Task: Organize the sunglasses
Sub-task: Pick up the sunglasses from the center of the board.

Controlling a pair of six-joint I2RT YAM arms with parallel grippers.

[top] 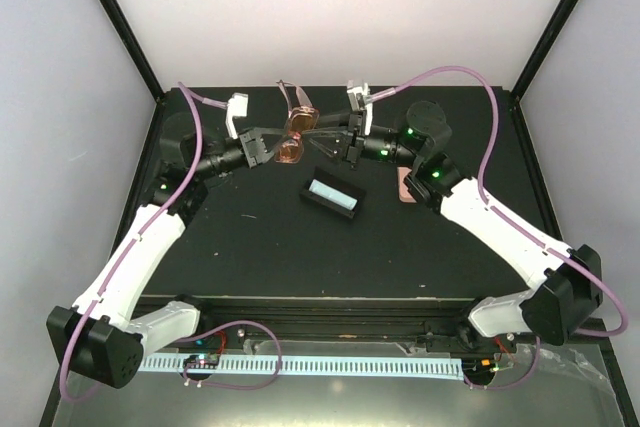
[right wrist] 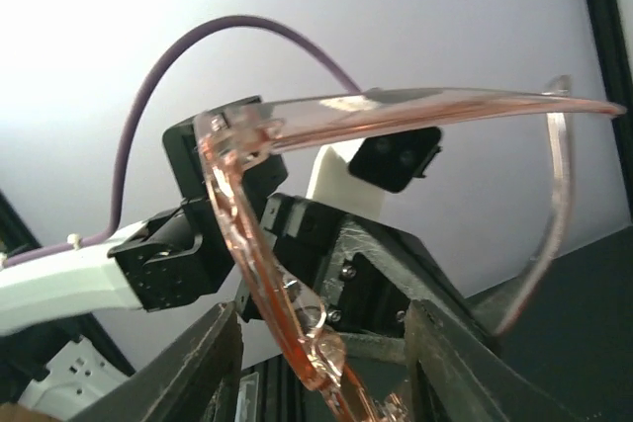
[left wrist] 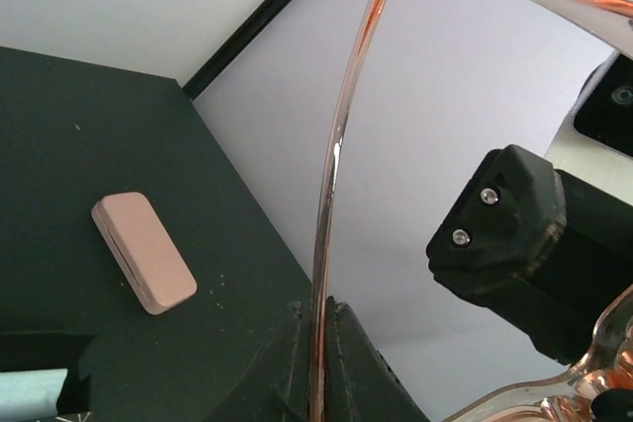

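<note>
sunglasses (top: 296, 123) are held above the table (top: 250, 247) by one temple in the closed left pincer (top: 268, 152), while their front is straddled, with gaps either side, by the open right pincer (top: 332, 146).

A matte black table (top: 250, 247) stands enclosed by plain pale walls (top: 330, 7) on the far, left and right sides. Black frame posts (top: 115, 17) mark the far corners. The light is bright and even.
</note>
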